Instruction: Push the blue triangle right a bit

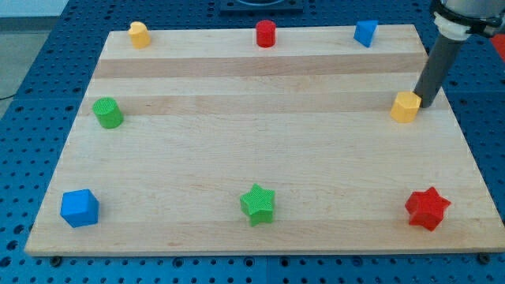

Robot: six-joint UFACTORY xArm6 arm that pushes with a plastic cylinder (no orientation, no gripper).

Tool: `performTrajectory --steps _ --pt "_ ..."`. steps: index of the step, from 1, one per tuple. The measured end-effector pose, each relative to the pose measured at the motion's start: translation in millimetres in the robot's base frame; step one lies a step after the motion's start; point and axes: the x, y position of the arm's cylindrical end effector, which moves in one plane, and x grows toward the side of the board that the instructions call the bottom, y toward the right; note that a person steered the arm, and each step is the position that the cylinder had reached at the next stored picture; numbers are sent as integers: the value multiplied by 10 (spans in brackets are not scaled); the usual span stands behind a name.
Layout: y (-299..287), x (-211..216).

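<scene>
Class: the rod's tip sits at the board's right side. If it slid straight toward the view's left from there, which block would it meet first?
My tip would meet the yellow hexagonal block at once; it stands directly left of the tip, apparently touching, though depth is uncertain.

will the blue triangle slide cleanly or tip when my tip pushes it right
The blue triangle looks squat and flat-based, so it probably slides rather than tips. Its angled faces may make it twist. My tip sits far off, beside the yellow block.

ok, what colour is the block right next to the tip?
Yellow. The yellow block sits just left of my tip, clearest in the camera view.
</scene>
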Motion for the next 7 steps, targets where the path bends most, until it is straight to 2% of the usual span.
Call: performTrajectory --steps 3,5,6,7 --pt "15 149" --pt "935 -341" --pt "936 -379" --pt "854 -944"
